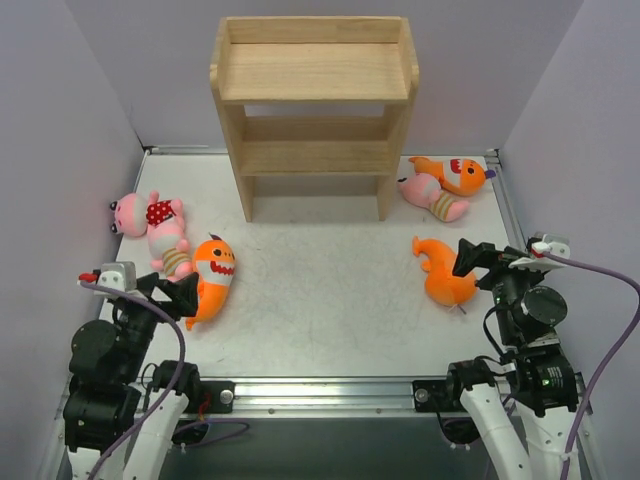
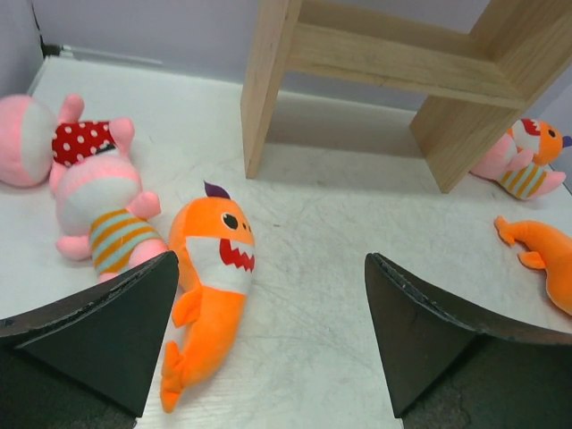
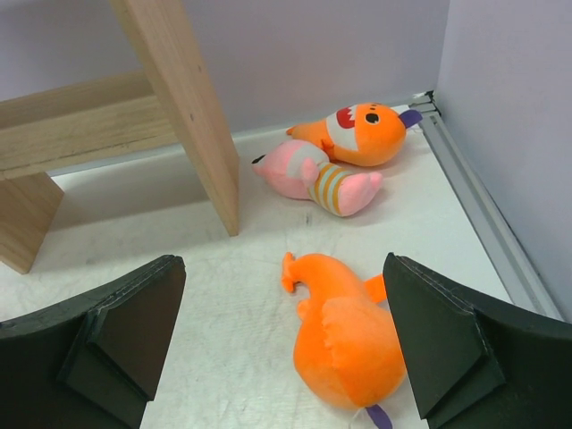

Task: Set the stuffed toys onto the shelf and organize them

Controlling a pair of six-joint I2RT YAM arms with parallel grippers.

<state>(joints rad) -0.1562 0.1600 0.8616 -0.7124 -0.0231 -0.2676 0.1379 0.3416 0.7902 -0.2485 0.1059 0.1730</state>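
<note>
Orange toothy plush fish (image 2: 214, 277) lies just ahead of my left fingers (image 2: 89, 331), another orange plush fish (image 3: 344, 344) ahead of my right fingers (image 3: 447, 340); both pairs spread wide, empty.

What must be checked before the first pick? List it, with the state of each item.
1. Left gripper open and holding nothing: ok.
2. Right gripper open and holding nothing: ok.
3. Shelf top bare: ok. The lower tiers are only partly seen.
4. Right fish just ahead of the right gripper, lying alone: ok.
5. Left fish apart from the striped doll: no. They lie very close.
</note>
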